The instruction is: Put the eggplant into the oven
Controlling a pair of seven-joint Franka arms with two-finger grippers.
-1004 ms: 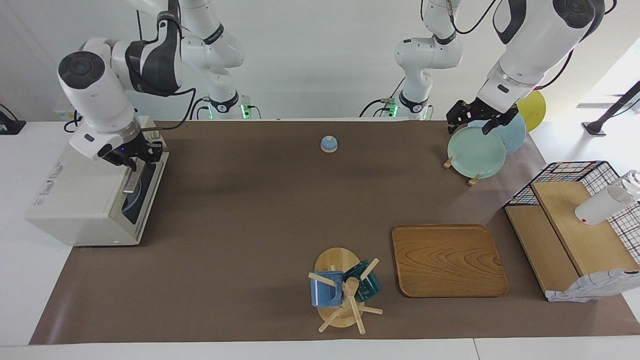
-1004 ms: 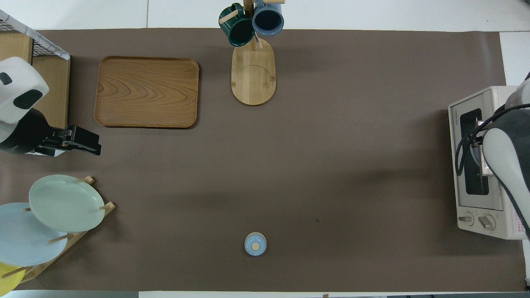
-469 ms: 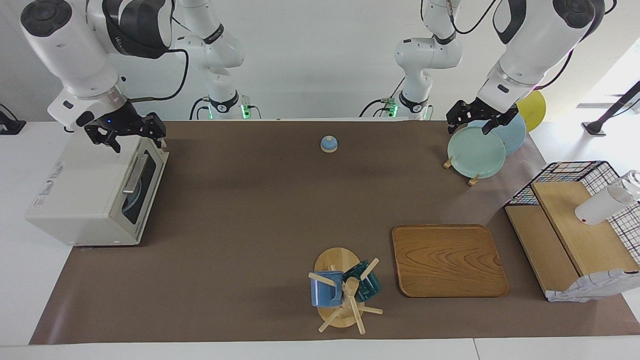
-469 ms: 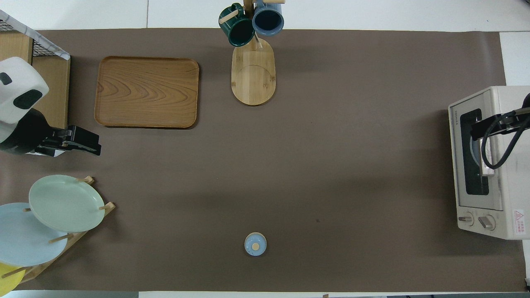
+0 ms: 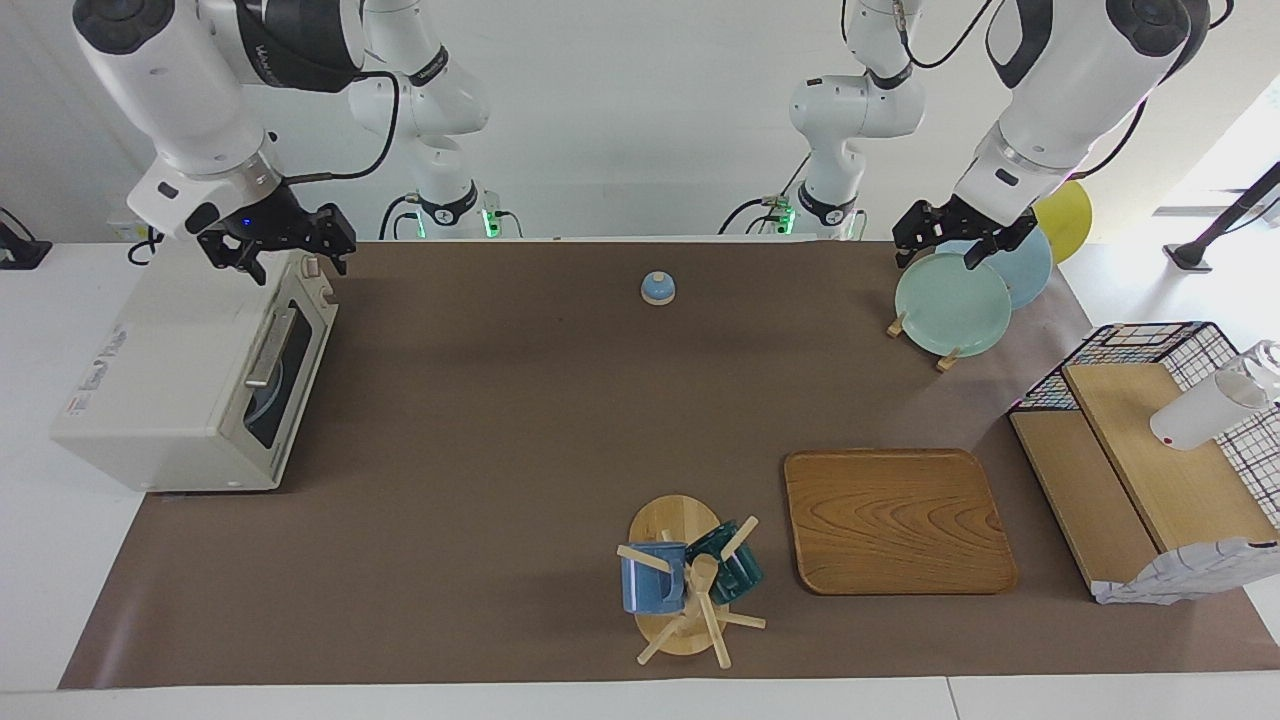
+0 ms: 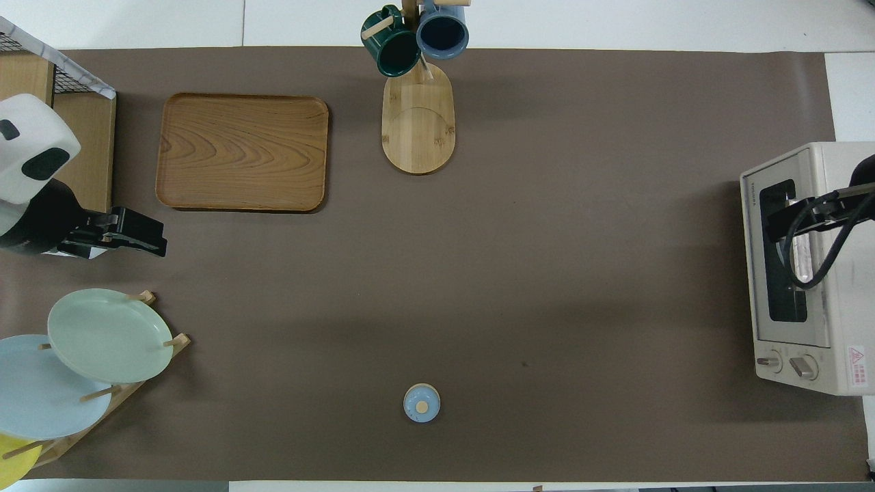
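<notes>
From the facing camera I see the oven (image 5: 185, 385) sitting at the right arm's end of the table with its door shut and the bar handle across the dark window. My right gripper (image 5: 285, 255) hangs in the air over the oven's robot-side top corner, fingers spread and holding nothing. My left gripper (image 5: 948, 240) waits up over the green plate (image 5: 952, 304) in the plate rack at the left arm's end; I cannot tell how its fingers stand. A small blue bell (image 5: 658, 288) sits mid-table close to the robots, and the wooden tray (image 5: 897, 521) and the mug stand (image 5: 685, 590) lie toward the table's outer edge. I cannot find the eggplant anywhere in this view.

From the overhead camera the oven (image 6: 806, 266) shows its closed door, glass window and two knobs. Only part of the right gripper (image 6: 796, 217) shows above the window. The left gripper (image 6: 130, 232) sits between the wooden tray (image 6: 242, 152) and the green plate (image 6: 108, 335). The eggplant does not show here either; the dark glass hides whatever is inside.
</notes>
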